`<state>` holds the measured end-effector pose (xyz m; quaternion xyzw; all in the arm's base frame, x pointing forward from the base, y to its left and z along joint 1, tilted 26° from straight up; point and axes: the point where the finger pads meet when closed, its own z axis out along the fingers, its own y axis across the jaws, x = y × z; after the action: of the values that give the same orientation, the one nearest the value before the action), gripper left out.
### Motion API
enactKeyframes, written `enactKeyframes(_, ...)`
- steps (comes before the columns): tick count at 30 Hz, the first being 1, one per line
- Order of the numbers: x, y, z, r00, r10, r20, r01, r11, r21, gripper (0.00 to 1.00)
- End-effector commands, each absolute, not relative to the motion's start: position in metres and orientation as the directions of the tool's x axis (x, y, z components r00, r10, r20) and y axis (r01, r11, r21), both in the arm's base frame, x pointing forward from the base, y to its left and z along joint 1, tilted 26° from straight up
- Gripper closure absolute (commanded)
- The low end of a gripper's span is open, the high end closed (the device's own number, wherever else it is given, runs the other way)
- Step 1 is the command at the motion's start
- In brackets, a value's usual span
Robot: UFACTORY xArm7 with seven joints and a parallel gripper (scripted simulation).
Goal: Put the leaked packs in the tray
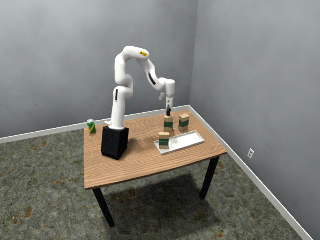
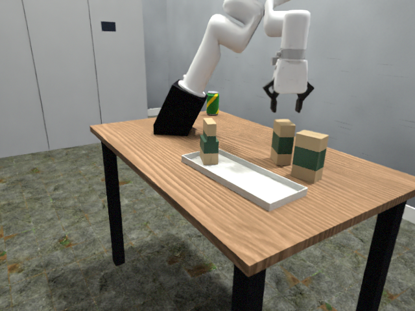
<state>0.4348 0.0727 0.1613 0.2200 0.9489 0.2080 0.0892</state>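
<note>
Three tan coffee packs with green bands stand upright. One pack stands inside the white tray at its end nearest the robot base; its middle looks pinched in. A second pack stands on the table behind the tray. The third pack stands beside it, toward the table's end. My gripper is open and empty, pointing down, a little above the second pack.
A green and yellow can stands at the table corner behind the black robot base. The wooden table ends close beyond the third pack.
</note>
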Motion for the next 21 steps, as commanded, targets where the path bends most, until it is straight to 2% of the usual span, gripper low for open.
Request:
enactKeyframes(1,0.4412,0.0789,0.1451,-0.887,0.456,-0.080,0.380,0.816,0.434,0.15)
enactKeyframes(21,0.4433,0.0804,0.1407,-0.887,0.456,-0.080,0.380,0.816,0.434,0.15)
